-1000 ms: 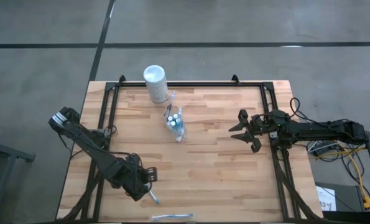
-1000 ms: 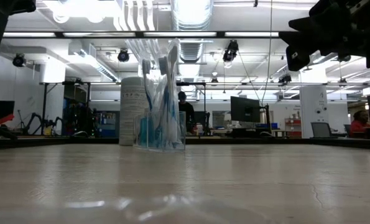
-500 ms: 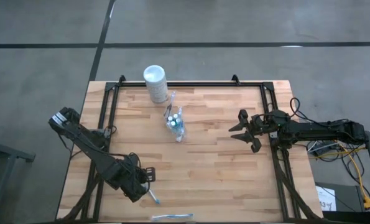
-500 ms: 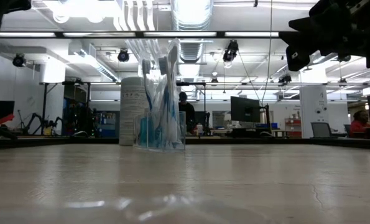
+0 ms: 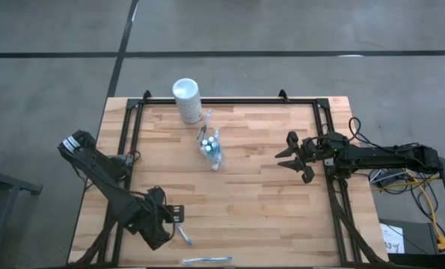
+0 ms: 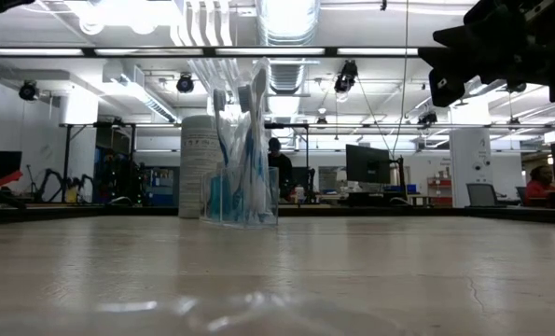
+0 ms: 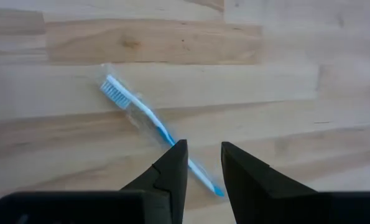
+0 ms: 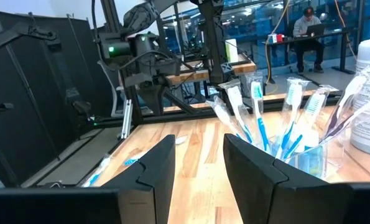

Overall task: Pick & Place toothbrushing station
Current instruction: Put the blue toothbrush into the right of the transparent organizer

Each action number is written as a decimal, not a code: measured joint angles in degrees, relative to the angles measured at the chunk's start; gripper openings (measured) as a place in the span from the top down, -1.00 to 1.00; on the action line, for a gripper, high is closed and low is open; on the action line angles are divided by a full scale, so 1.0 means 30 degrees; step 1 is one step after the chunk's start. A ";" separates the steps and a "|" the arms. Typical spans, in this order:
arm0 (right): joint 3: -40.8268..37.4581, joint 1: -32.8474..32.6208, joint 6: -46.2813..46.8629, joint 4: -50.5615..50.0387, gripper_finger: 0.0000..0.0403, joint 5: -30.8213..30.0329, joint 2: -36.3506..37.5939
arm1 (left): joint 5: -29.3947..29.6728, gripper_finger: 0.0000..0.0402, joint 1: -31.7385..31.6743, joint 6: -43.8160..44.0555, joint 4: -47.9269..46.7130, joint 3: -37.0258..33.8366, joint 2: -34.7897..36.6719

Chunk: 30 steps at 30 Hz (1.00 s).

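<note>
The toothbrushing station (image 5: 211, 148), a small clear holder with several blue-and-white toothbrushes standing in it, rests upright on the wooden table's middle far part; it also shows in the low view (image 6: 242, 191) and the right wrist view (image 8: 300, 149). My left gripper (image 5: 175, 217) hovers open, pointing down, near the front left. A loose toothbrush (image 7: 141, 115) lies flat on the wood under it, with nothing between the fingers (image 7: 203, 155). My right gripper (image 5: 291, 157) waits open and level at the right side, facing the station.
A taller white cylinder with a round lid (image 5: 186, 101) stands just behind the station at the far edge. A second loose toothbrush (image 5: 207, 260) lies along the near edge. A black frame (image 5: 229, 101) runs round the table top. Bare wood lies between the station and both grippers.
My left arm has swung a little toward the table's near edge and rolled somewhat, and has slipped out of the low view's upper left corner. Its gripper stays open above the loose toothbrush.
</note>
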<state>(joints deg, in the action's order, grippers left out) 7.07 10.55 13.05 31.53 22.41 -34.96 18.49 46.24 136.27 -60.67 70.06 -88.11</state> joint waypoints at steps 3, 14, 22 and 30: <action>0.0000 0.0000 -0.0001 0.0000 0.34 0.0000 0.0000 | -0.0176 0.50 0.0148 -0.0058 0.0355 -0.0007 -0.0896; 0.0000 0.0000 -0.0003 0.0000 0.34 0.0000 0.0000 | -0.1580 0.50 0.0176 -0.0084 0.5653 -0.0007 -0.3544; -0.0007 -0.0007 -0.0003 0.0000 0.34 0.0000 0.0000 | -0.1985 0.50 -0.0216 -0.0307 0.6486 -0.0007 -0.3514; -0.0007 -0.0007 -0.0003 0.0000 0.34 0.0000 0.0000 | -0.2157 0.50 0.0415 -0.8161 0.3788 -0.0007 -0.3433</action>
<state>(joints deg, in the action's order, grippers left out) 7.05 10.52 13.04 31.53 22.41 -34.96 12.02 47.48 111.78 -49.31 70.04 -98.41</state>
